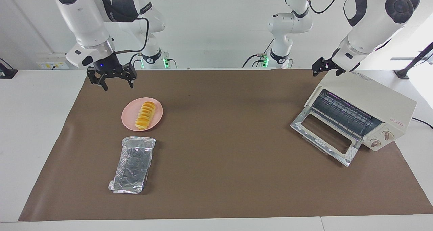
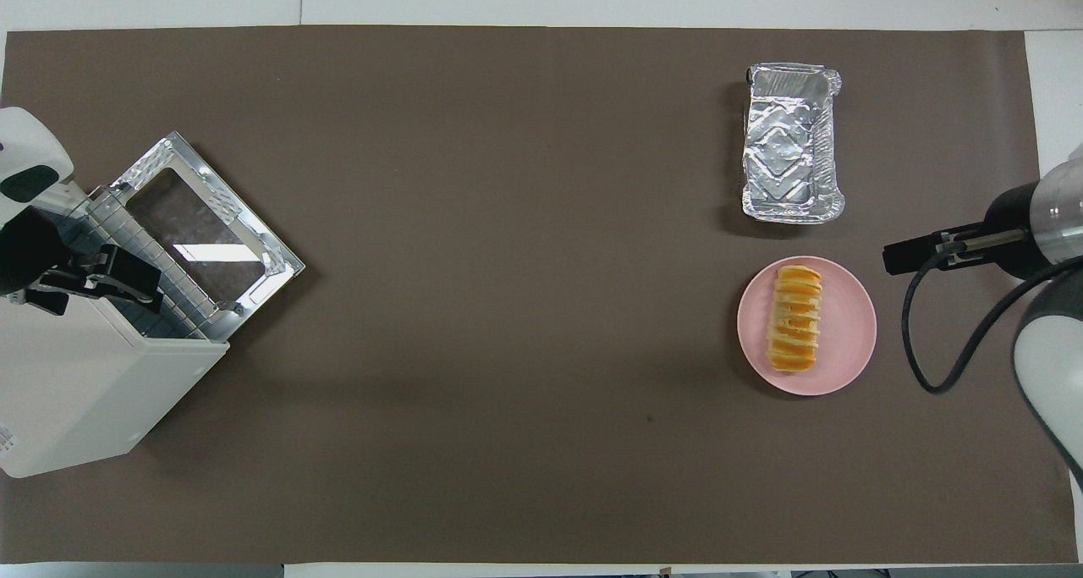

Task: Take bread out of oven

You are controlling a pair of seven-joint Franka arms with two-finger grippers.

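Observation:
The golden ridged bread (image 1: 145,115) lies on a pink plate (image 1: 128,122) toward the right arm's end of the table; the overhead view shows the bread (image 2: 795,317) along the plate (image 2: 849,333). My right gripper (image 1: 116,83) is open and empty, raised over the mat's edge beside the plate, and it also shows in the overhead view (image 2: 893,261). The cream-white oven (image 1: 372,95) stands at the left arm's end with its glass door (image 1: 324,133) folded down and its rack bare. My left gripper (image 1: 326,70) is open at the oven's top corner.
A crinkled silver foil tray (image 1: 133,165) lies empty on the brown mat, farther from the robots than the plate. In the overhead view the oven (image 2: 76,392) and its lowered door (image 2: 203,231) take up the middle of the left edge, at the left arm's end.

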